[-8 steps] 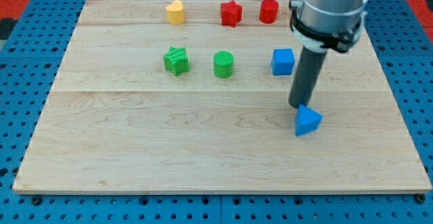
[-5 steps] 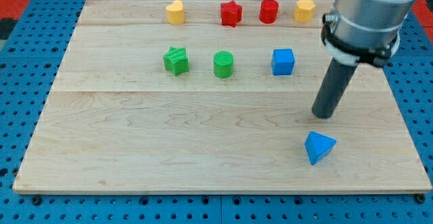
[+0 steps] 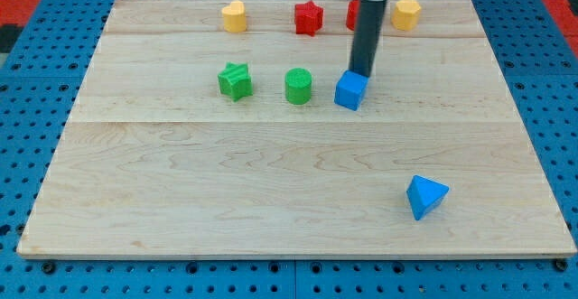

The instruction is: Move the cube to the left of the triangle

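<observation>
The blue cube (image 3: 350,91) sits just right of the board's middle, beside the green cylinder (image 3: 298,86). My tip (image 3: 362,74) touches the cube's upper right edge, from the view's top. The blue triangle (image 3: 425,196) lies alone toward the view's bottom right, well below and to the right of the cube. The rod runs up out of the view's top and hides most of a red cylinder (image 3: 354,14).
A green star (image 3: 235,81) stands left of the green cylinder. Along the top edge are a yellow heart (image 3: 234,16), a red star (image 3: 309,17) and a yellow block (image 3: 406,14). The wooden board (image 3: 181,182) lies on a blue pegboard.
My tip left the triangle, swung up and left to the cube's top right, and the cube has slid a little down and left. The triangle settled at the lower right.
</observation>
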You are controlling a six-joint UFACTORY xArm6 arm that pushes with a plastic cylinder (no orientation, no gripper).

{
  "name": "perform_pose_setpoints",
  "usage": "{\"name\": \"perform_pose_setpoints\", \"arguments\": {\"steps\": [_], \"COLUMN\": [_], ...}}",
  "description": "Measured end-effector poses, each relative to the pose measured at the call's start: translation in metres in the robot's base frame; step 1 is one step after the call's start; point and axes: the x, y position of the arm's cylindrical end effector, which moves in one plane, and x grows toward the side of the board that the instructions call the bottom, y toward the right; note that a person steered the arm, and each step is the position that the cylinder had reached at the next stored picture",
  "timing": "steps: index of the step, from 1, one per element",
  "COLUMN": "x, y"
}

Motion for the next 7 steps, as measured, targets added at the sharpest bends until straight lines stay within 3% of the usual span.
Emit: {"name": "perform_pose_setpoints", "arguments": {"steps": [2, 5, 7], "x": [0.061, 0.089, 0.158], "y": [0.000, -0.048, -0.033]}}
